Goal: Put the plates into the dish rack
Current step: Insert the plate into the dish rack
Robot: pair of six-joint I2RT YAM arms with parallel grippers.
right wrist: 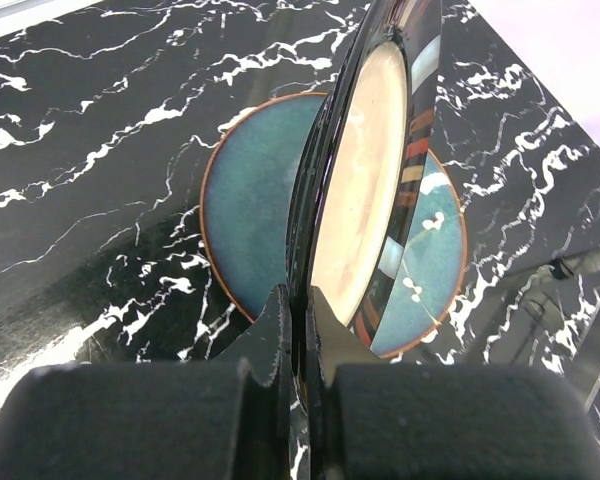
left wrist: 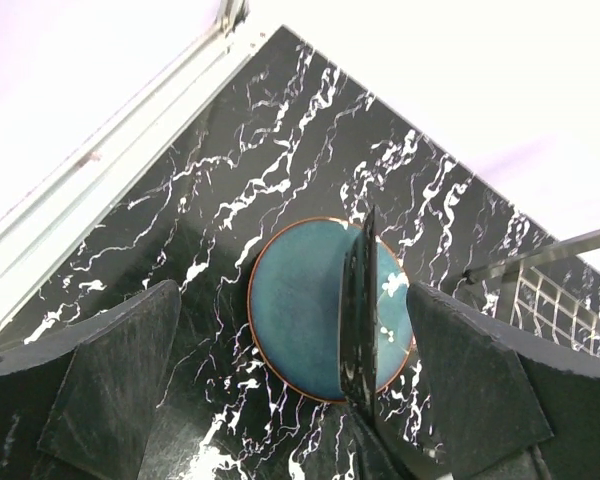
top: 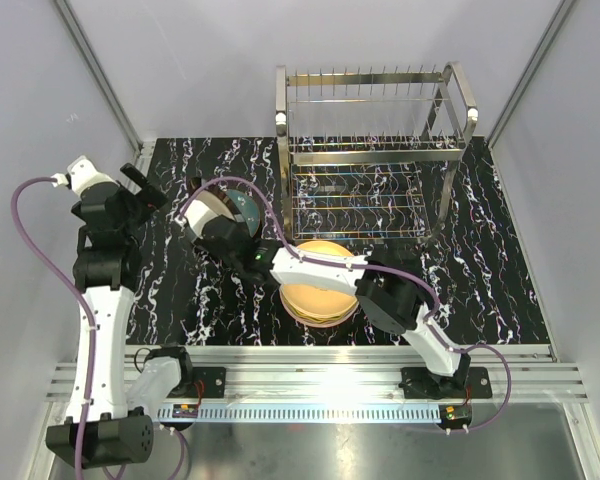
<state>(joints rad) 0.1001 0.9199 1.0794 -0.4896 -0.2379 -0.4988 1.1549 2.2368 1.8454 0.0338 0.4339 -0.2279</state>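
Marbled table (top: 180, 290), one rack (top: 365, 153), one teal plate (left wrist: 295, 300)

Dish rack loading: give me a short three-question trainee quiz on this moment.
1. True or false: the dish rack already holds a plate.
2. What do the right fingers grip? A) a mug B) the dark plate with cream centre C) nothing
3. Fill in: the left fingers stand ____.
Key: 1 false; 2 B; 3 open.
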